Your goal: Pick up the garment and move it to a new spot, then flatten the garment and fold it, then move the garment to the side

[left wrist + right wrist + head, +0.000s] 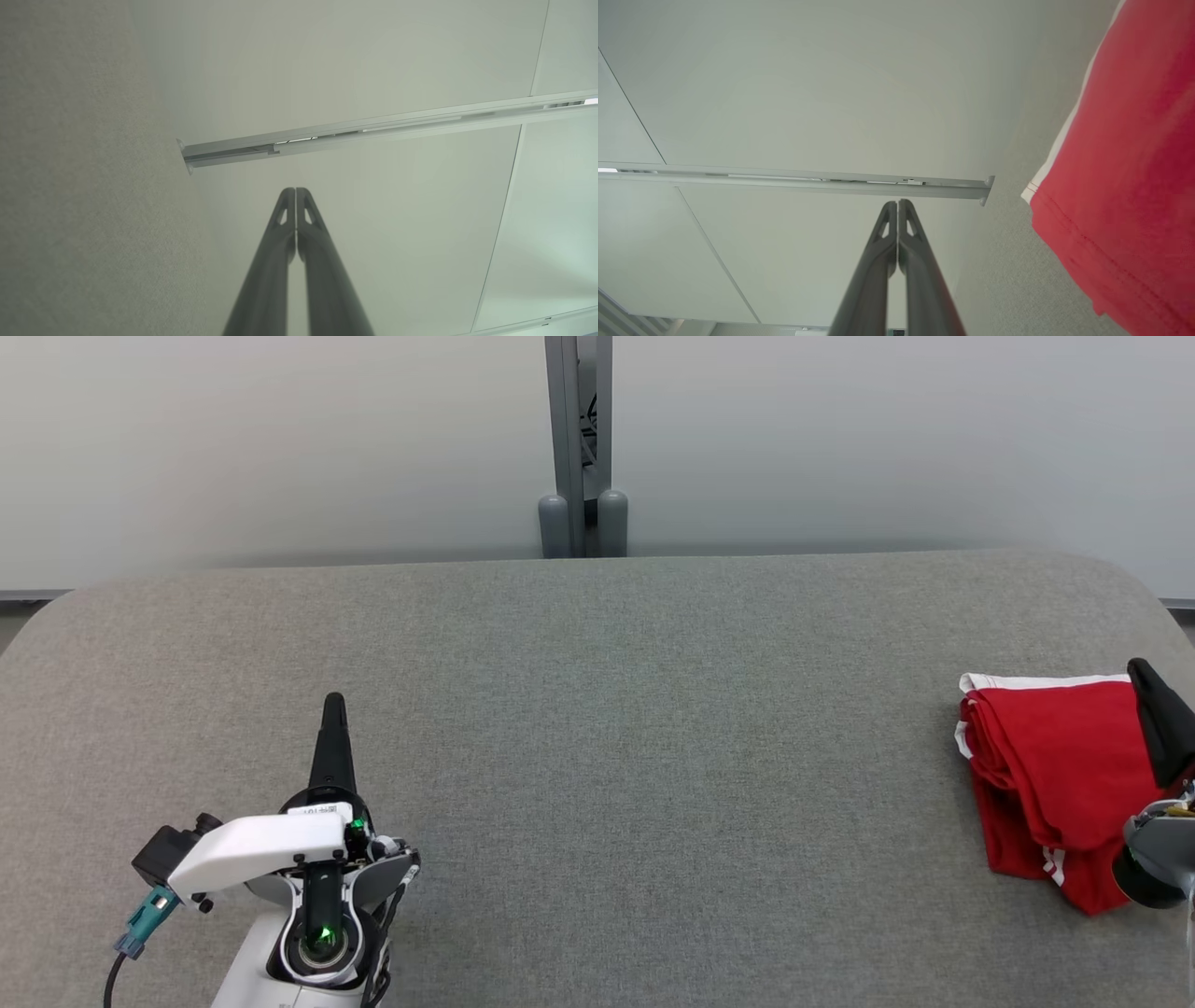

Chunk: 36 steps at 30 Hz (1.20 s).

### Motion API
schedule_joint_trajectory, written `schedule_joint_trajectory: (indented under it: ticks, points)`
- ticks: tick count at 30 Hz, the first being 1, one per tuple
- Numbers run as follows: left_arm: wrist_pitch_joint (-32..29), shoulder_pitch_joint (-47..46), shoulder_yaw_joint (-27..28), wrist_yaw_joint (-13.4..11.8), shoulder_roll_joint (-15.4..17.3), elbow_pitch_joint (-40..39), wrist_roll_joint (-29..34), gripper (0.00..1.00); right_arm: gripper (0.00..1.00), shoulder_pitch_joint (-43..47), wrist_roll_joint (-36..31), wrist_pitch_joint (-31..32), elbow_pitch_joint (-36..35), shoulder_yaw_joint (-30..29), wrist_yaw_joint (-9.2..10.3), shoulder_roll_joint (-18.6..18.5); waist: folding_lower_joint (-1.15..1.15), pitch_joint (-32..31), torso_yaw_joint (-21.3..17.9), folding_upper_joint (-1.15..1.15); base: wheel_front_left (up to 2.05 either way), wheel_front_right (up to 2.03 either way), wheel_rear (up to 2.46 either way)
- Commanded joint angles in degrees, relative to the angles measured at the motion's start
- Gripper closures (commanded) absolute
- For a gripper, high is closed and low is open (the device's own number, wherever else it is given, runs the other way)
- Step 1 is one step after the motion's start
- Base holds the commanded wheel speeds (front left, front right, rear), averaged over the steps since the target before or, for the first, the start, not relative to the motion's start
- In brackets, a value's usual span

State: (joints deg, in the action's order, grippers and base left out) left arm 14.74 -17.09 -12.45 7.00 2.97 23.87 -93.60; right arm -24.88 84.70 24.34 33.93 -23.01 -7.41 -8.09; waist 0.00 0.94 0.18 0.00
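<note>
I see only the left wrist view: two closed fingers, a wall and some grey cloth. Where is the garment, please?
Observer: The red garment lies folded at the right end of the grey table, far from the left gripper.
Operator: Does the right gripper hold it?
Observer: No. The right gripper is shut on nothing. In its wrist view the cloth lies beside the fingers, not between them.
Operator: Is the garment all red?
Observer: No. In the head view a white band runs along its far edge.
</note>
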Motion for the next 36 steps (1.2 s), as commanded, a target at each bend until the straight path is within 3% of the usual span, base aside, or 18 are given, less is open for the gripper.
schedule_joint_trajectory:
  ticks: [1, 36]
  points:
    - [0.26, -1.35, -0.13, 0.45, 0.12, 0.25, -1.55, 1.0, 1.0, -0.82, 1.55, 0.67, 0.46, -0.26, -0.14, -0.65, 0.0, -0.08, -0.03, 0.0, 0.0, 0.0, 0.0]
    - [0.32, -1.42, -0.25, 0.67, -0.08, 0.56, -3.48, 1.0, 1.0, -1.27, 4.17, 0.98, 1.29, 0.09, -0.13, -1.05, 0.0, -0.29, -0.11, 0.0, 0.0, 0.0, 0.0]
